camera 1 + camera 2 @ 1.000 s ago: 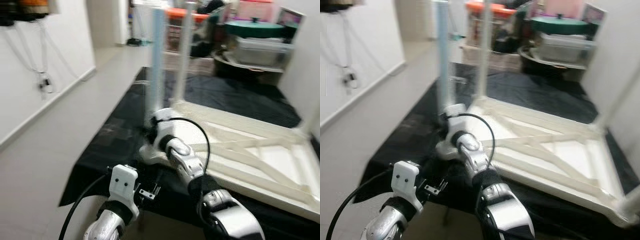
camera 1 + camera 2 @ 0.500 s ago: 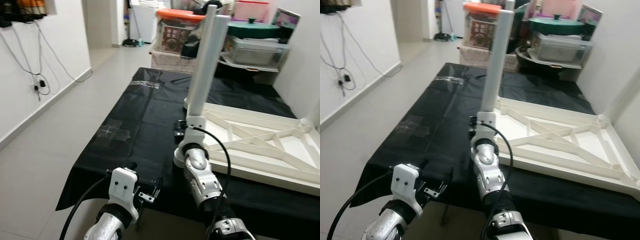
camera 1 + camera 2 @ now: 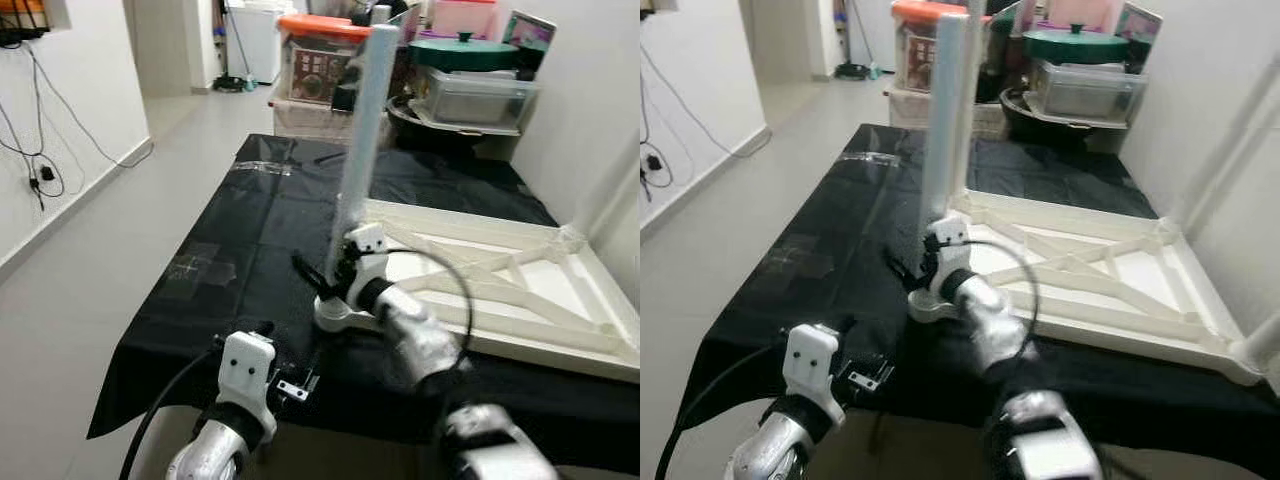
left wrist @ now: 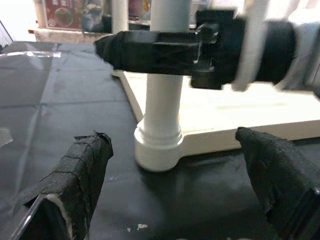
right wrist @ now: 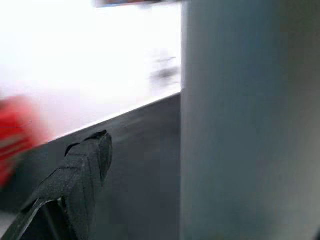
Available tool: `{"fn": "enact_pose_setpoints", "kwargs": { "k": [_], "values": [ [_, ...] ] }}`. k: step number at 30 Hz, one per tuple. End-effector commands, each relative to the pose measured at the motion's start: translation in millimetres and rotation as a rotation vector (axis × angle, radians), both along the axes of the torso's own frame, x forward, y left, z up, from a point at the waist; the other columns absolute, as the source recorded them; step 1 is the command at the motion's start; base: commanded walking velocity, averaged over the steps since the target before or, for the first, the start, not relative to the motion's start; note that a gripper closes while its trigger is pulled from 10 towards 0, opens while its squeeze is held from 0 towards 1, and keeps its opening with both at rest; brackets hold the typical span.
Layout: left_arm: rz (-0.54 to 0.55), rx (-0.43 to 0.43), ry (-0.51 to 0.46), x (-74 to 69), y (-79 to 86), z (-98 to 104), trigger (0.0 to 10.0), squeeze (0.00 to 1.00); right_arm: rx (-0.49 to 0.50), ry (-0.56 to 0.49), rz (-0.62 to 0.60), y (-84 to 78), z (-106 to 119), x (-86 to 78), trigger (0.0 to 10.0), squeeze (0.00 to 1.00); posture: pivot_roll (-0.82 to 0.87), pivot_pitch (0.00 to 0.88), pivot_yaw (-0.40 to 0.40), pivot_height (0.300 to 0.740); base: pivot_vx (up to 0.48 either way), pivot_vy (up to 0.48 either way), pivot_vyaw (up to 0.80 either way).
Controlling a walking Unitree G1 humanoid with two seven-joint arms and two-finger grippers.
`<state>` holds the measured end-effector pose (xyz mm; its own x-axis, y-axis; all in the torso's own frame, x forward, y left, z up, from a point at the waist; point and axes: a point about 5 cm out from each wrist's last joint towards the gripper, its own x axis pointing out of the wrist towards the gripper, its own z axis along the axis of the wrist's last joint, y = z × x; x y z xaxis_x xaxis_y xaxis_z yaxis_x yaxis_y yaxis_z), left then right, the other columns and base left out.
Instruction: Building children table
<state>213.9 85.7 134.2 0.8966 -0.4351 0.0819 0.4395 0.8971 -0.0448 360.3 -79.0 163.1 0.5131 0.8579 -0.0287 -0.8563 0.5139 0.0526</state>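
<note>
White and upside down, the little table top lay flat on a black cloth that covered a bigger table. One white leg stood straight up from the corner of the table top nearest the robot. Another white leg stood at the far right corner.

The right gripper was right beside the bottom of the near leg, on its right side. One black finger showed close to the leg with a gap between them. I could not tell if the fingers were pressed on the leg.

The left gripper hung low at the near edge of the cloth. Its two black fingers were spread wide apart and held nothing.

Boxes and a tub with an orange lid sat behind the table.
</note>
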Motion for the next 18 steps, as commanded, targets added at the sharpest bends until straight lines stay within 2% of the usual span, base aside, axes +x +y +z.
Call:
{"fn": "enact_pose_setpoints", "kwargs": {
  "k": [1,2,5,7,8,9,14,15,16,18],
  "values": [
    [-0.004,-0.001,0.003,0.6,-0.4,-2,10.0,0.00,-0.029,0.027,0.241,23.3,-3,-11.2,10.0,0.00,0.15,0.000,-0.106,0.740,0.000,0.000,0.00],
    [-0.004,-0.001,0.003,0.6,-0.4,-2,10.0,0.00,-0.029,0.027,0.241,23.3,-3,-11.2,10.0,0.00,0.15,0.000,-0.106,0.740,0.000,0.000,0.00],
    [0.002,-0.002,0.008,-1.7,0.6,-3,10.0,0.00,-0.044,0.014,0.396,36.3,4,-14.3,10.0,0.00,0.15,0.000,-0.109,0.740,0.000,0.000,0.00],
    [0.004,-0.001,0.010,-2.5,0.9,-3,10.0,0.00,-0.052,0.002,0.423,42.6,6,-14.4,10.0,0.00,0.15,0.000,-0.108,0.740,0.000,0.000,0.00],
    [0.006,-0.001,0.010,-2.9,1.0,-3,10.0,0.00,-0.053,-0.006,0.419,48.6,8,-13.2,8.5,0.00,0.16,0.000,-0.104,0.740,0.000,0.000,0.00],
    [0.007,0.000,0.011,-3.5,1.2,-3,10.0,0.00,-0.042,-0.014,0.367,54.3,10,-9.7,0.0,0.00,0.16,0.000,-0.104,0.740,0.000,0.000,0.00],
    [0.008,0.000,0.011,-3.8,1.4,-3,10.0,0.00,-0.026,-0.018,0.320,58.2,12,-7.1,0.0,0.00,0.16,0.000,-0.104,0.740,0.000,0.000,0.00],
    [0.007,0.000,0.010,-4.0,1.3,-2,10.0,0.00,-0.012,-0.043,0.254,59.1,13,-4.3,0.0,0.00,0.16,0.000,-0.102,0.740,0.000,0.000,0.00],
    [0.007,0.000,0.010,-4.0,1.3,-2,10.0,0.00,-0.012,-0.043,0.254,59.1,13,-4.3,0.0,0.00,0.16,0.000,-0.102,0.740,0.000,0.000,0.00],
    [0.007,0.001,0.008,-3.8,2.5,-2,10.0,0.00,0.016,-0.056,0.009,50.0,10,5.6,0.0,0.00,0.15,0.000,-0.097,0.740,0.000,0.000,0.00]
  ]
}}
